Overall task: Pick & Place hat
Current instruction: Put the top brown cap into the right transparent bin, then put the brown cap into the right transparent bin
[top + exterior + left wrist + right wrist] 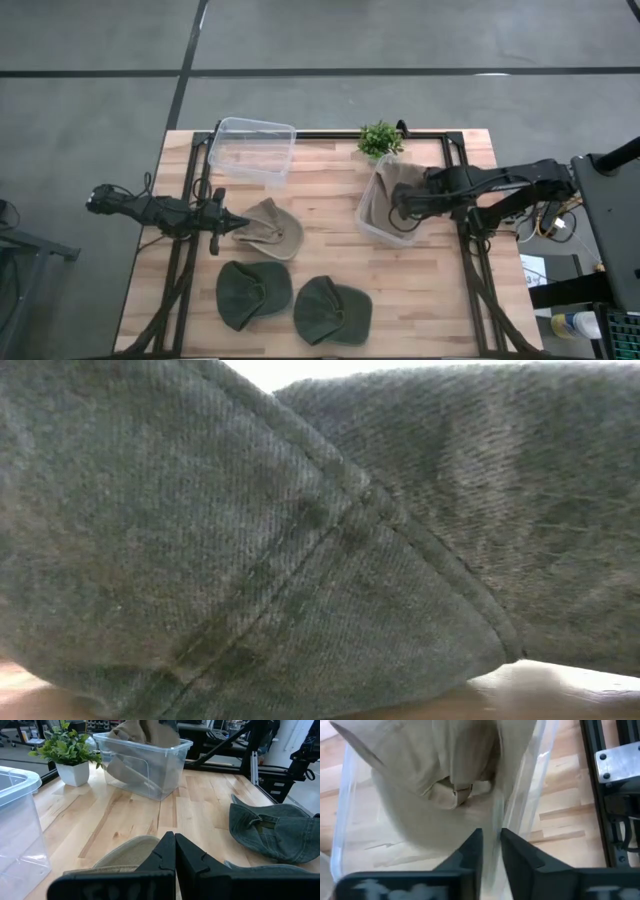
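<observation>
The left hand [232, 226] is shut and empty above the tan hat [270, 228] on the table, while the right hand [400, 205], narrowly parted, sits over another tan hat in the right bin [368, 228].

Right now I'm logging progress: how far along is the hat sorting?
Done: one tan cloth hat sits in the right clear plastic bin, right gripper above it. In hand: nothing; the left gripper is shut and empty. Left: a second tan hat and two dark green caps on the wooden table; the other clear bin holds nothing.
</observation>
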Tool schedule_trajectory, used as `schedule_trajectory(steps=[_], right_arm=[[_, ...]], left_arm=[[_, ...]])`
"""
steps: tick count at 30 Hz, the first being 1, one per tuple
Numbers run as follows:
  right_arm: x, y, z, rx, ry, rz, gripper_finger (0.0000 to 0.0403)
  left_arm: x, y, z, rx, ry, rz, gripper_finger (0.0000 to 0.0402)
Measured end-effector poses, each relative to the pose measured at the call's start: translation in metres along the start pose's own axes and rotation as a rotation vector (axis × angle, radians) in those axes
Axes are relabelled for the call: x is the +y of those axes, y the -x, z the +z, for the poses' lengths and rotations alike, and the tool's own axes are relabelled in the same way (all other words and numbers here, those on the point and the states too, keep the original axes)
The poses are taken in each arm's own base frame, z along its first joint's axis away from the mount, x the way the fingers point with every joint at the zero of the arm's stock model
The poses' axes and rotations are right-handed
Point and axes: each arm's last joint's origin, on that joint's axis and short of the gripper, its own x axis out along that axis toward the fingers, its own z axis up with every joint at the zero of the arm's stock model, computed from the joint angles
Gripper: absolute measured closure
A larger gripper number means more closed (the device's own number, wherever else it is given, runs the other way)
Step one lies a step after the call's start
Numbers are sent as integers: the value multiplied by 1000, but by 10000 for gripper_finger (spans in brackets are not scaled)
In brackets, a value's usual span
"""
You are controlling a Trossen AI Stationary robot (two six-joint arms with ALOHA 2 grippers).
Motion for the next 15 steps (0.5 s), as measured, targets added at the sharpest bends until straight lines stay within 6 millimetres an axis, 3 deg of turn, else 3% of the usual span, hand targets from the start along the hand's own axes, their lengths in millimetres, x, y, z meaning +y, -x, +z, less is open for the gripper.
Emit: schedule_trajectory(steps=[8, 15], right_arm=[[6, 0, -2, 2, 94, 26, 224], [15, 20, 2, -22, 196, 151, 192]], left_arm=[[0, 0, 0, 0, 0, 0, 401], [0, 0, 0, 0, 0, 0, 401]])
